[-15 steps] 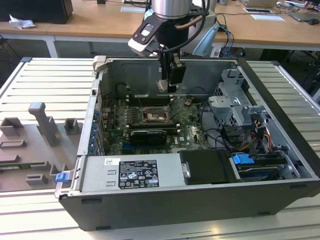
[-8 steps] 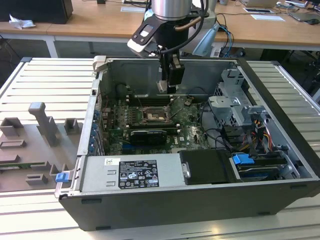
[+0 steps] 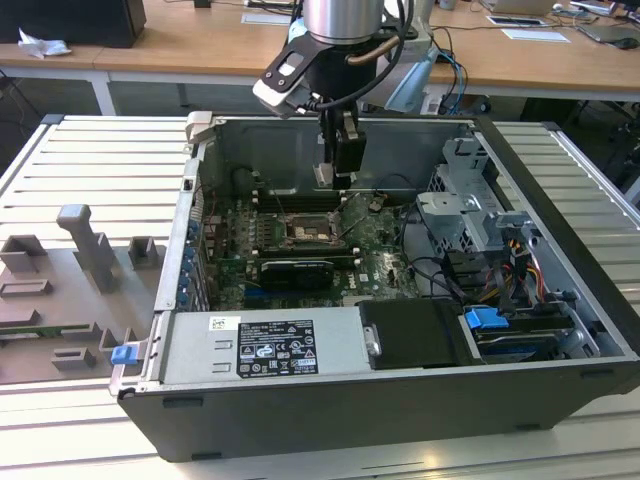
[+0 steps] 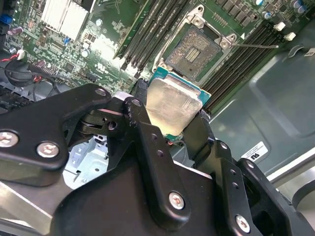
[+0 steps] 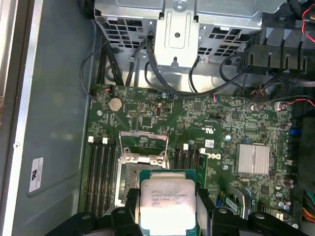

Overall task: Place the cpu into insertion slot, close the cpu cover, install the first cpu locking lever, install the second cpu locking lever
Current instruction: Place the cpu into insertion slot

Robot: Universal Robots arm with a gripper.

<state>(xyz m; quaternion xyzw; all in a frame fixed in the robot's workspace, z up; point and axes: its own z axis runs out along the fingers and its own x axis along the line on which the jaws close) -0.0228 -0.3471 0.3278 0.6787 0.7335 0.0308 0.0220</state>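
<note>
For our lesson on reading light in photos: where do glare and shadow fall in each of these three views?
Second wrist view: glare whitens the top of the cpu and a patch of motherboard; first wrist view: the finned heatsink shines pale; exterior view: the insertion slot lies dim inside the case.
</note>
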